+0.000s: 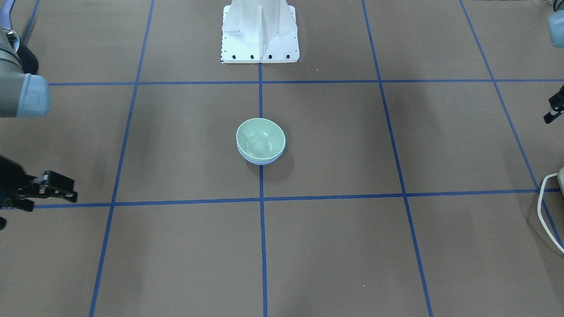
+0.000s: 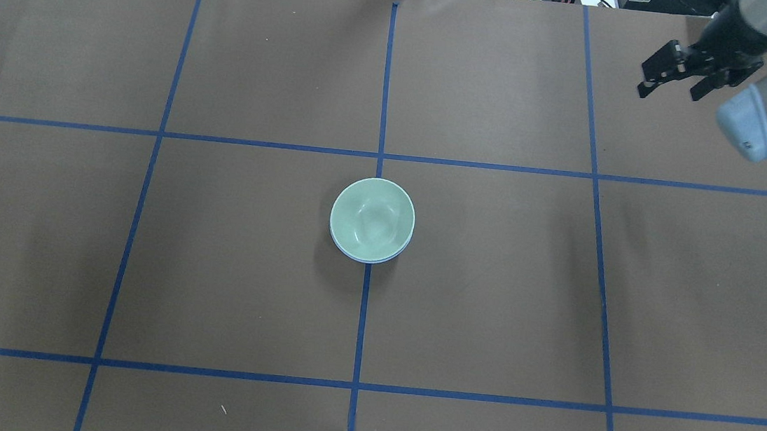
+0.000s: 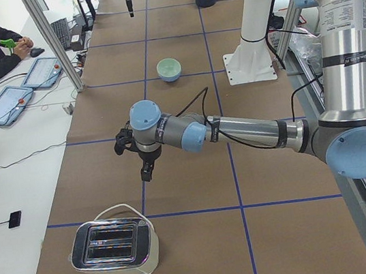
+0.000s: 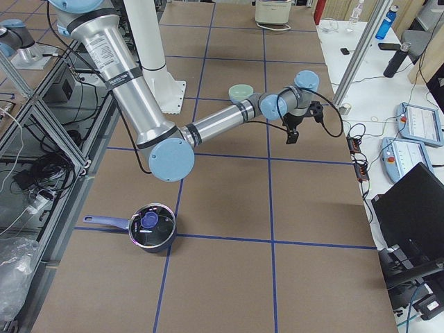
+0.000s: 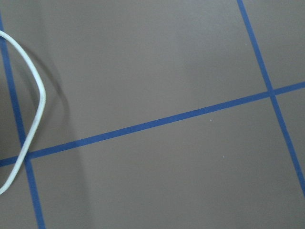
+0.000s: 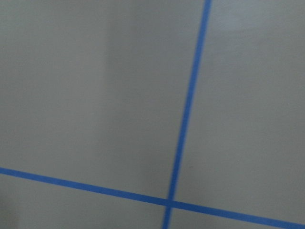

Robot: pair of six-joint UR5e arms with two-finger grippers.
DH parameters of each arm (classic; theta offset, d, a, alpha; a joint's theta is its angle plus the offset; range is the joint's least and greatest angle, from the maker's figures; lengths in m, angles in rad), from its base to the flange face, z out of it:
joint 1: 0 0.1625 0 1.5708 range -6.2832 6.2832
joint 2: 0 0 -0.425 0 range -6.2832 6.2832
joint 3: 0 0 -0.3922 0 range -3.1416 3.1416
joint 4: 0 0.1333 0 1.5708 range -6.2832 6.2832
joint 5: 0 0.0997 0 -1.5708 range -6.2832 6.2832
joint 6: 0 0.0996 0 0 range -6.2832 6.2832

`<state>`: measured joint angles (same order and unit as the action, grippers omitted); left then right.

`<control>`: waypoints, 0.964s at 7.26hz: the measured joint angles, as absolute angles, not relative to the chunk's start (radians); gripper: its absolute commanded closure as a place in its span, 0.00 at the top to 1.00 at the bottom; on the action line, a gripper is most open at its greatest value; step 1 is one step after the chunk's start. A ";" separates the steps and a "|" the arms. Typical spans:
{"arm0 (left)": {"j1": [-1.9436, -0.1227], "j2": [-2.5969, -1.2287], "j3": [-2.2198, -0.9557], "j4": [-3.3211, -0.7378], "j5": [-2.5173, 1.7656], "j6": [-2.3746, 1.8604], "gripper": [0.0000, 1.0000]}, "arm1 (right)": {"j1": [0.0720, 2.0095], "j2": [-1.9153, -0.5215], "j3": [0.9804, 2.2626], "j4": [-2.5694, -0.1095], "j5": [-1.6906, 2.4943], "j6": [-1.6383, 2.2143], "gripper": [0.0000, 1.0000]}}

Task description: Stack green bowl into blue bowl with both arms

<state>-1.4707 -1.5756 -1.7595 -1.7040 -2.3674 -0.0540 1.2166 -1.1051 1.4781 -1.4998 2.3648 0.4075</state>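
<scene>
Mint-green bowl [image 2: 373, 218] sits nested inside the blue bowl [image 2: 369, 260], of which only a thin rim shows beneath it. The pair stands at the middle of the bench [image 2: 245, 265], on the centre tape line [image 2: 361, 326], with neither arm touching it. Right end effector [image 2: 670, 88] hangs near the corner at the bench's right end and operators' edge, fingers spread and empty. Left end effector [image 1: 554, 111] is over the left end, near a toaster [image 3: 113, 247]; its fingers are parted.

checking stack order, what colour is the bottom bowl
Light blue; the bottom bowl shows a rim under the green bowl, clearest in the front-facing view.
</scene>
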 measured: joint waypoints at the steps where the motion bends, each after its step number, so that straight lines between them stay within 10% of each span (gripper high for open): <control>1: -1.524 -1.604 -1.732 -1.647 -2.366 0.011 0.98 | 1.285 -1.141 1.455 -1.500 2.364 0.304 1.00; 7: -1.651 -1.622 -1.630 -1.617 -2.374 0.134 0.98 | 1.500 -1.376 1.467 -1.499 2.373 0.046 1.00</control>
<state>-1.6506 -1.6223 -1.6296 -1.6171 -2.3737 0.1338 1.4997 -1.3762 1.4673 -1.4993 2.3732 0.0457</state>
